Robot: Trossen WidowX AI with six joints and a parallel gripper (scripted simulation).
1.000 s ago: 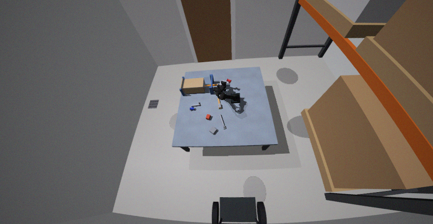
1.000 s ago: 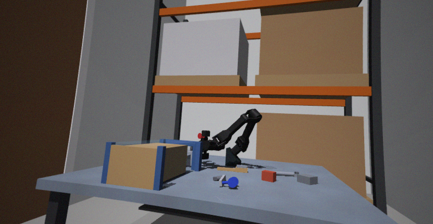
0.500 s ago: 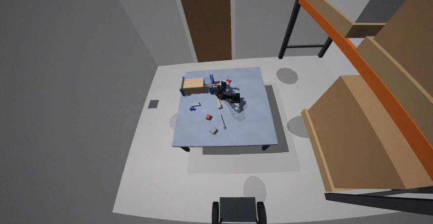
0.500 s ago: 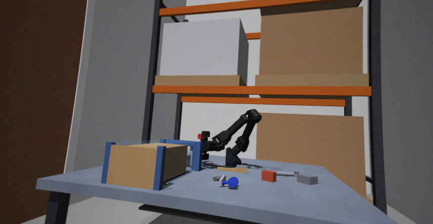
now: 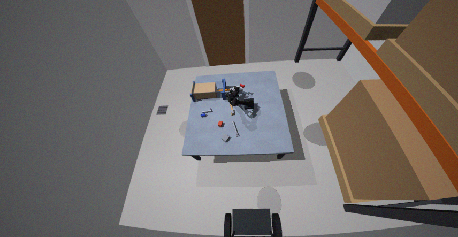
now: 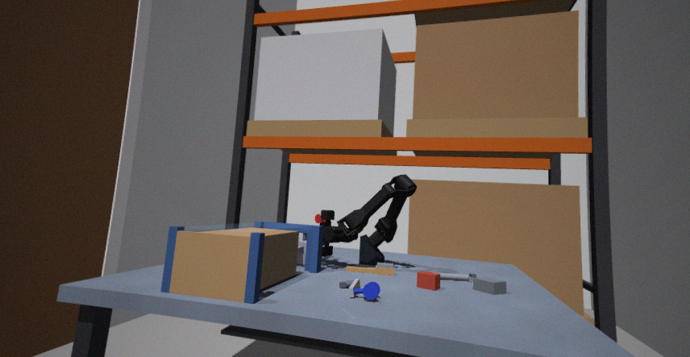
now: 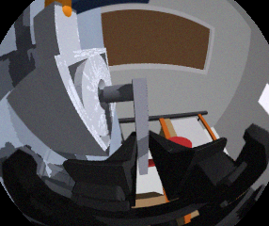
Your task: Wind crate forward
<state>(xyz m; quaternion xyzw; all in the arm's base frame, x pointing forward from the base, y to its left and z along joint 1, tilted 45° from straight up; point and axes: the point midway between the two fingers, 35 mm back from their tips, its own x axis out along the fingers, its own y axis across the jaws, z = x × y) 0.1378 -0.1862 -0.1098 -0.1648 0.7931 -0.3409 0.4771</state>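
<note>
The tan crate (image 5: 205, 89) (image 6: 209, 267) sits flat in the cubby with blue posts. A gap, crossed by the orange strap (image 5: 221, 90), separates its front from the blue steel frame (image 5: 223, 83) (image 6: 313, 251) at the mouth. The grey winch (image 7: 40, 104) stands just beyond that frame. The winch handle (image 7: 140, 108) has its shaft in the winch's round hole; how deep the key sits is hidden. Its red knob (image 5: 242, 85) (image 6: 318, 218) (image 7: 181, 142) shows beyond the fingers. My gripper (image 7: 141, 134) (image 6: 328, 234) is shut on the flat grey bar of the handle, beside the winch.
On the bench (image 5: 262, 142) (image 6: 159, 301) lie a blue-knobbed crank (image 5: 203, 114) (image 6: 371, 290), an orange-tan bar (image 5: 231, 109) (image 6: 369, 270), a red block (image 5: 220, 123) (image 6: 428, 280), a grey wrench-like tool (image 5: 235, 128) and a grey block (image 5: 226, 137) (image 6: 489, 285).
</note>
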